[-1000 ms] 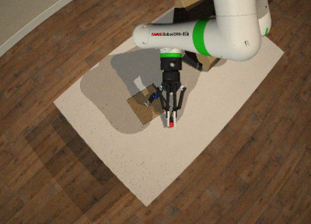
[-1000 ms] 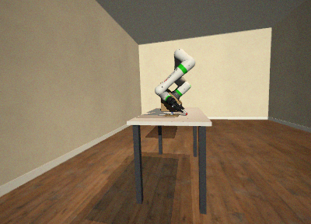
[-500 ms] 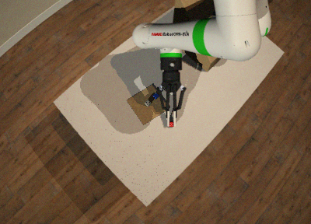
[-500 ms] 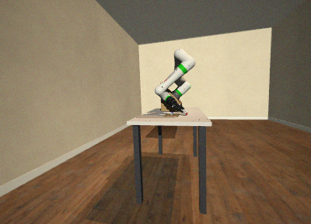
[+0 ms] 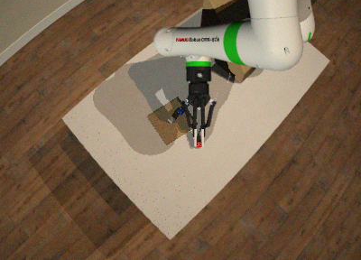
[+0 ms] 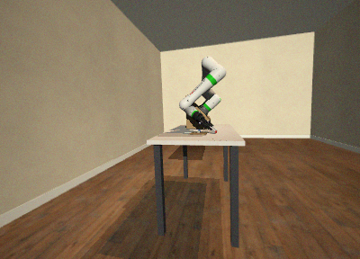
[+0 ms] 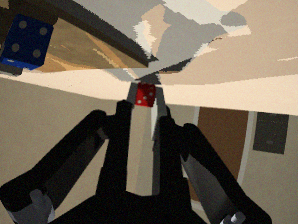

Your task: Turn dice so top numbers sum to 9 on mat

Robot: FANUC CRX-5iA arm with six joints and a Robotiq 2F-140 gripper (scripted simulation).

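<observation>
My gripper is shut on a small red die, pinched between its fingertips. It holds the die low over the table top, just right of the brown mat. A blue die lies on the mat near its far right corner. A small grey thing lies on the mat beside the blue die; I cannot tell whether it is a die. The arm hides part of the mat.
The pale table top stands on dark legs over a wooden floor. A cardboard-coloured block stands behind the gripper at the arm's base.
</observation>
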